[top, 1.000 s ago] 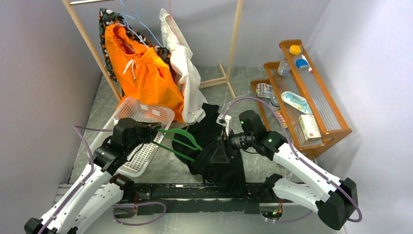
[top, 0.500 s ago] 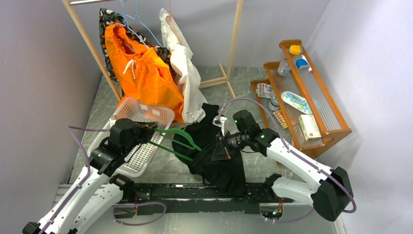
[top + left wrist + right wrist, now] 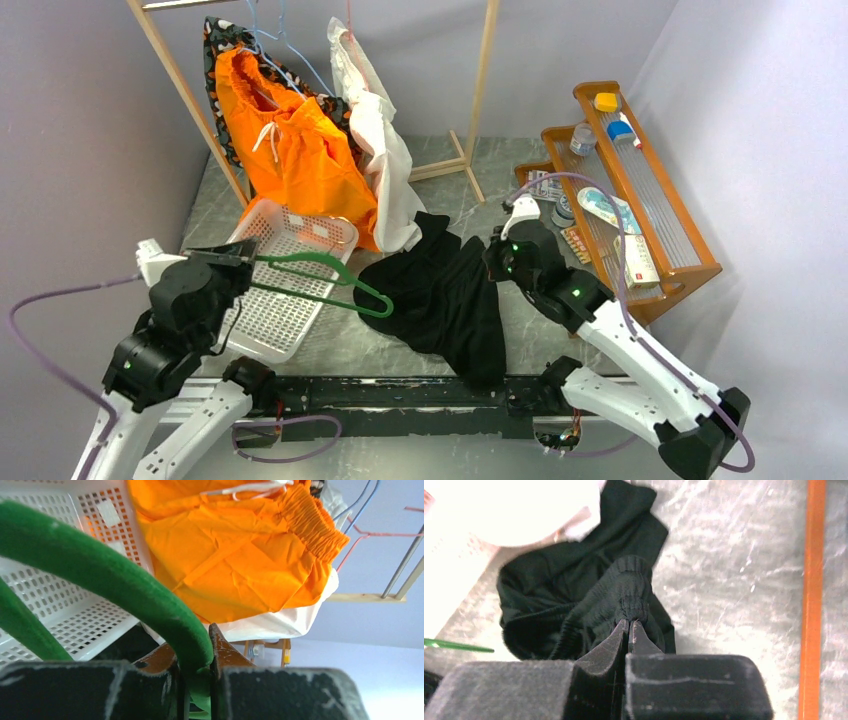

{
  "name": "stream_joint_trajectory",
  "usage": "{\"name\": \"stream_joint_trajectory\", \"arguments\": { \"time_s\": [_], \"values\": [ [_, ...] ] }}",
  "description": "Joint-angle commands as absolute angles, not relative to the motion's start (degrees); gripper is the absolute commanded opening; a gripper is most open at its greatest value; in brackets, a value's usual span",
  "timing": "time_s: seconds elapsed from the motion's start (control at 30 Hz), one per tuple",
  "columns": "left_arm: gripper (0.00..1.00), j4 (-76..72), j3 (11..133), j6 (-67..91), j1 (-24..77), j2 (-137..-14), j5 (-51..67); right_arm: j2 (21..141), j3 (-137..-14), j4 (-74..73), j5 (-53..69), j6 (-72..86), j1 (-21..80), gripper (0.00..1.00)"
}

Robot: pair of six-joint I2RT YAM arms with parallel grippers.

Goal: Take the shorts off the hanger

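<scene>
The bright orange shorts (image 3: 290,150) hang on the rack from a thin blue wire hanger (image 3: 285,45); their gathered waist (image 3: 312,517) shows in the left wrist view. My left gripper (image 3: 228,258) is shut on one end of a bare green hanger (image 3: 320,285), held over the basket. The green bar (image 3: 125,585) runs down between my left gripper's (image 3: 196,655) jaws. A black garment (image 3: 450,300) lies spread on the table. My right gripper (image 3: 629,625) is shut on its gathered edge (image 3: 631,592), at the garment's right side (image 3: 492,265).
A white perforated basket (image 3: 300,225) sits under the green hanger. A white garment (image 3: 385,170) hangs beside the shorts on the wooden rack (image 3: 190,100). A wooden shelf (image 3: 650,230) with small items stands to the right, near my right arm.
The left arm has drawn back to the left, pulling the green hanger out of the black garment. The right gripper shut on the garment and moved forward and slightly right; the garment now lies spread out.
</scene>
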State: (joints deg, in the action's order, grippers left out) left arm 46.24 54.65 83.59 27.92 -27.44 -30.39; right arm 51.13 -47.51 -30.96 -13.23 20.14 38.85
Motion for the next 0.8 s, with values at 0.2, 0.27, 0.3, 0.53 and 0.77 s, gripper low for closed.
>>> {"name": "stream_joint_trajectory", "arguments": {
  "time_s": [0.2,0.27,0.3,0.53,0.77],
  "values": [
    [0.07,44.49,54.27,79.20,27.95,-21.99,-32.97,55.61,-49.67,-14.27,5.89,17.62,38.76,0.00],
    [0.07,41.34,53.76,77.00,27.95,-23.03,-29.85,59.33,-48.18,-12.15,10.55,19.36,38.76,0.00],
    [0.07,39.93,53.23,76.38,27.95,-23.59,-28.34,61.66,-47.60,-13.23,10.12,20.64,38.76,0.01],
    [0.07,30.94,48.10,79.08,27.95,-27.36,-16.55,60.38,-49.64,-25.32,-3.38,18.68,38.75,0.44],
    [0.07,25.10,47.69,81.18,27.84,-31.32,-13.13,41.73,-38.84,-10.92,11.27,13.14,38.72,0.64]
  ]
}}
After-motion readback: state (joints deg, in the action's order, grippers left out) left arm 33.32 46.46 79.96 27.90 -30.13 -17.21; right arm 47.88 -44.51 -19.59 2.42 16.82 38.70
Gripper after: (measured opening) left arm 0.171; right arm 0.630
